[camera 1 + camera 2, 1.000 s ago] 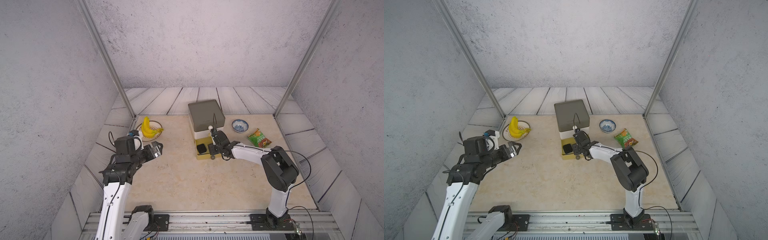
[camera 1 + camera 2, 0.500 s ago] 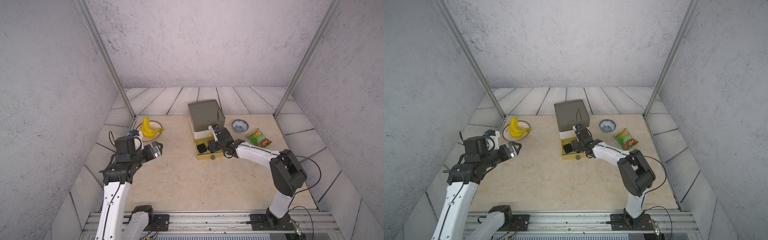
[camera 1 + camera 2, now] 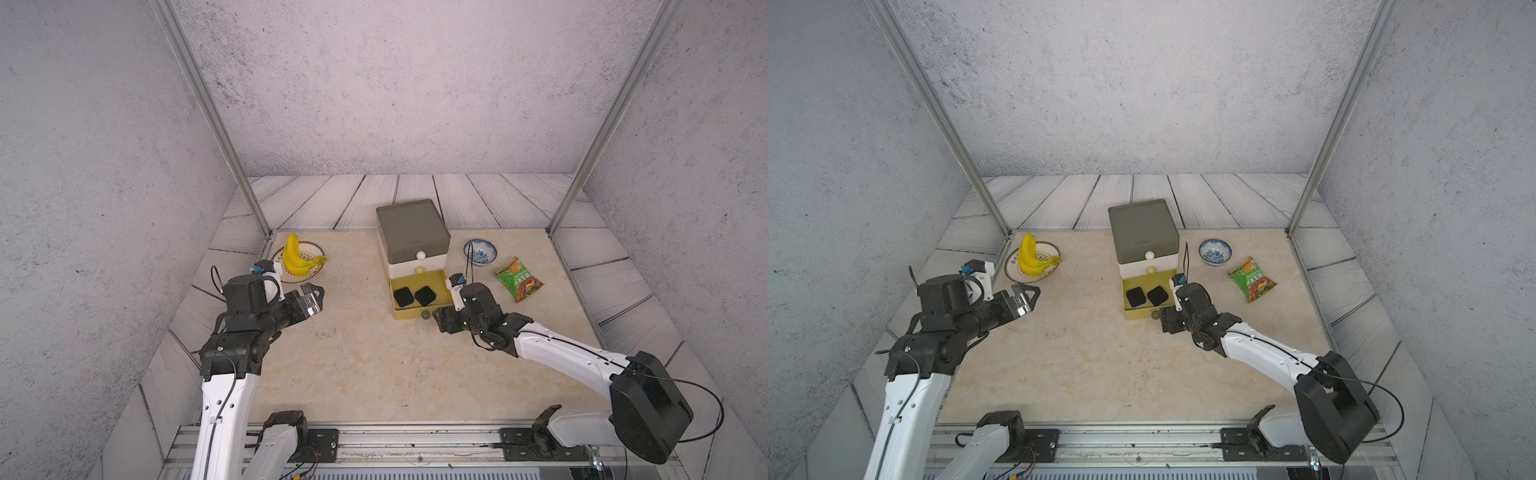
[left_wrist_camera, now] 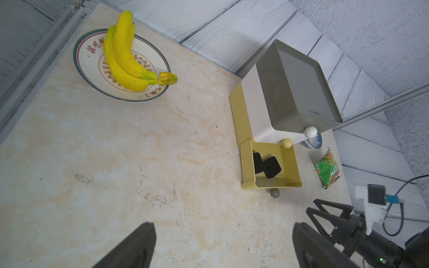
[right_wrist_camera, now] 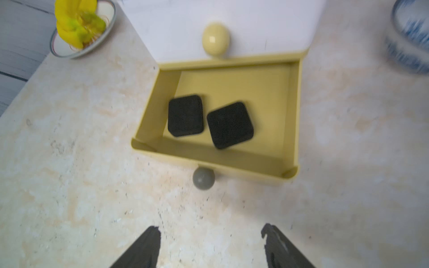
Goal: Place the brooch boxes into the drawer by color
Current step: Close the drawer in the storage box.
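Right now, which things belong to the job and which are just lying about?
Job: two black rounded matte boxes; three-tier plastic cabinet; its open yellow bottom drawer.
Lying about: yellow bananas on round plate; blue-patterned bowl; green snack packet.

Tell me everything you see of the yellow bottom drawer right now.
The yellow drawer, smooth plastic, shallow and square, stands pulled out from the bottom of the cabinet, level, open-topped. A grey ball knob sits on its front wall. Two black boxes lie flat inside, side by side. The right gripper, open, faces the knob without touching it.
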